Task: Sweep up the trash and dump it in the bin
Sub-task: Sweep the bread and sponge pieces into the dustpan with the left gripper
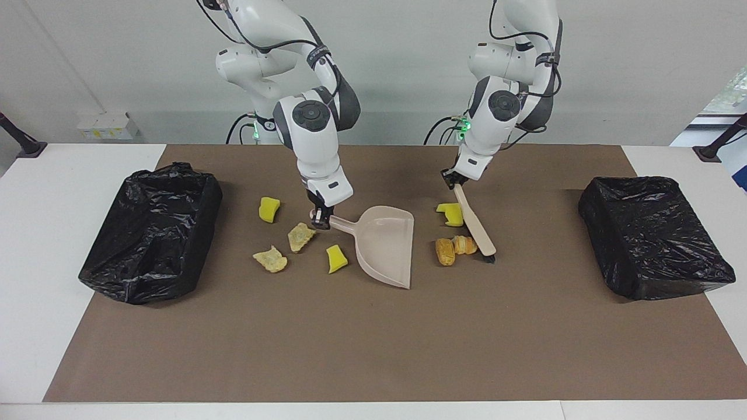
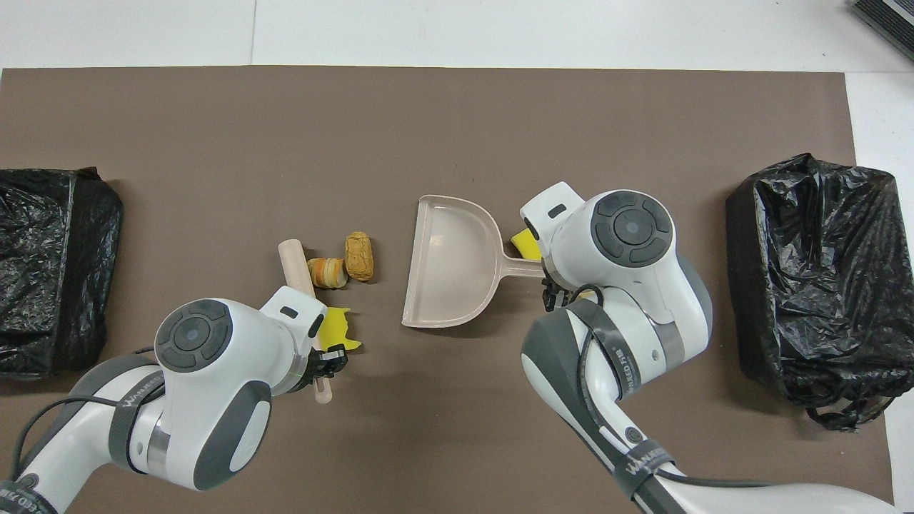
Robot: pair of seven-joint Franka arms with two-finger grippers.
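My left gripper (image 1: 452,179) is shut on the handle of the beige brush (image 1: 474,224), whose head touches two bread-like pieces of trash (image 1: 454,248). A yellow sponge chunk (image 1: 450,213) lies against the brush, nearer the robots. My right gripper (image 1: 319,219) is shut on the handle of the beige dustpan (image 1: 385,245), which rests on the mat with its mouth facing the bread pieces (image 2: 343,264). Several more scraps (image 1: 301,236) lie beside the pan's handle, toward the right arm's end. In the overhead view the brush (image 2: 293,260) slants beside the bread.
A black-lined bin (image 1: 152,230) stands at the right arm's end of the brown mat, and a second one (image 1: 650,236) at the left arm's end. The wide strip of mat farthest from the robots holds nothing.
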